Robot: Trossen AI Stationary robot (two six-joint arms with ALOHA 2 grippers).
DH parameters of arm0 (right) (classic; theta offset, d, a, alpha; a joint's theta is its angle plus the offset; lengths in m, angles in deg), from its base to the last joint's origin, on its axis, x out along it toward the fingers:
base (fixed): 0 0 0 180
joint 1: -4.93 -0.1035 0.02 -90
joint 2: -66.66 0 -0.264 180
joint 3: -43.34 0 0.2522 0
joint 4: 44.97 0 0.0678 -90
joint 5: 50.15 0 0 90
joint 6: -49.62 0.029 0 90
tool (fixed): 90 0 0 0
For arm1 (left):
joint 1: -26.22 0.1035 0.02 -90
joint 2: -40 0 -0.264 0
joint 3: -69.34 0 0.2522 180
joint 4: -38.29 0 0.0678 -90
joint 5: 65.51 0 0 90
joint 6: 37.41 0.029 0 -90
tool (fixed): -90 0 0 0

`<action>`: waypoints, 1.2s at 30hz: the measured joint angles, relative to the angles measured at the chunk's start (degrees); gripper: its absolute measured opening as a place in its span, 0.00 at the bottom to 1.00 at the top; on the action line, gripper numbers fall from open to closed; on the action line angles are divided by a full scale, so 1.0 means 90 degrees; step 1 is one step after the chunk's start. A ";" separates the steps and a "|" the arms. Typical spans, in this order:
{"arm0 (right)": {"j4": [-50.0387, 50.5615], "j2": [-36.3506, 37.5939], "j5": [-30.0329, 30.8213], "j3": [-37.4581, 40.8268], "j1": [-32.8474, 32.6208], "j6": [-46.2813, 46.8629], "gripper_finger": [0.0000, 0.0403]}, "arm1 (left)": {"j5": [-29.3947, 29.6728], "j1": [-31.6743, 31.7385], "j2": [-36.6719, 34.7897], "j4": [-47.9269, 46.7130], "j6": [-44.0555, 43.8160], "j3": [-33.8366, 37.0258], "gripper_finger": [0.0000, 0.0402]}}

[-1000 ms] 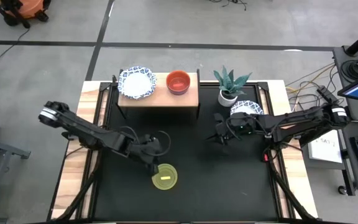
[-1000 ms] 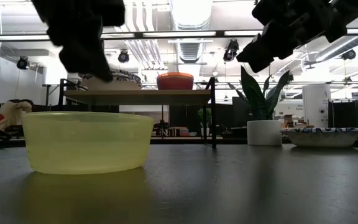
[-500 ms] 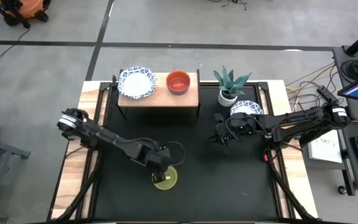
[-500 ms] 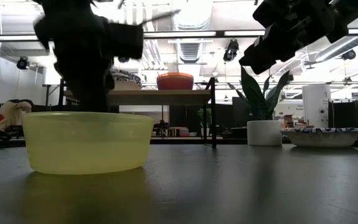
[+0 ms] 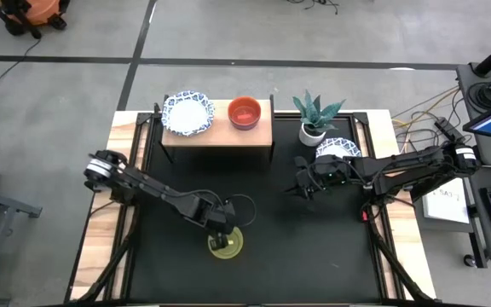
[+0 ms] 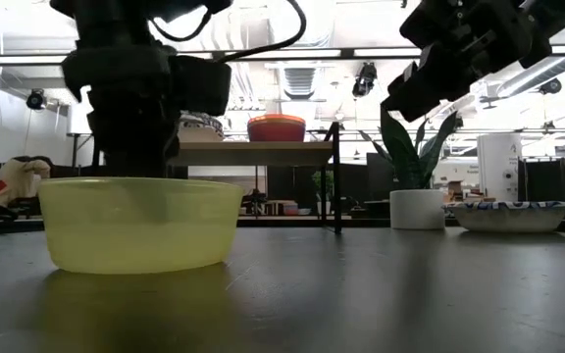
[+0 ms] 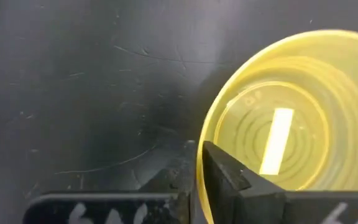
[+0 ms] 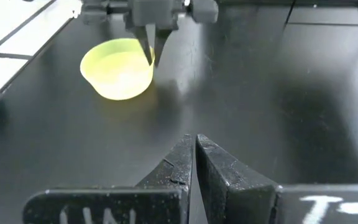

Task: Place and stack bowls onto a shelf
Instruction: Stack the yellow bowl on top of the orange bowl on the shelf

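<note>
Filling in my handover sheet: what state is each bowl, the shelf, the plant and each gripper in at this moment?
yellow bowl: upright on the table, rim pinched.
left gripper: shut on the yellow bowl's rim.
right gripper: shut, empty, above the table.
red bowl: upright on the shelf.
patterned bowl: on the shelf.
second patterned bowl: on the table.
shelf: standing.
potted plant: upright.
</note>
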State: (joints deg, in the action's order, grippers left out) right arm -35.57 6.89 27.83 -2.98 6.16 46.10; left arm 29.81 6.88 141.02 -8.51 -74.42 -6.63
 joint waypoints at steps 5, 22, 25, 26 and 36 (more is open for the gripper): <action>0.0391 0.0004 -0.0001 0.0000 0.0000 0.0005 0.03 | -0.0039 0.0167 -0.0201 -0.0026 0.0225 -0.0209 0.00; 0.0947 0.0012 -0.0202 0.0000 0.0002 -0.0287 0.03 | 0.1050 0.3301 -0.0541 -0.2663 0.2288 -0.4360 0.00; 0.0951 0.0012 -0.0220 0.0000 0.0002 -0.0285 0.03 | 0.1111 0.4113 -0.0530 -0.2702 0.2621 -0.4993 0.00; 0.0952 0.0012 -0.0220 0.0000 0.0002 -0.0285 0.03 | 0.1095 0.4372 -0.0530 -0.2704 0.2696 -0.5131 0.00; 0.1070 0.0012 -0.0232 0.0000 0.0002 -0.0184 0.03 | 0.0398 0.5704 -0.0229 -0.2489 0.3049 -0.5246 0.00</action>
State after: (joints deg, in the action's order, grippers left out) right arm -25.95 7.00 25.74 -2.98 6.18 44.44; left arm 33.39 58.21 138.96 -30.91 -46.99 -53.84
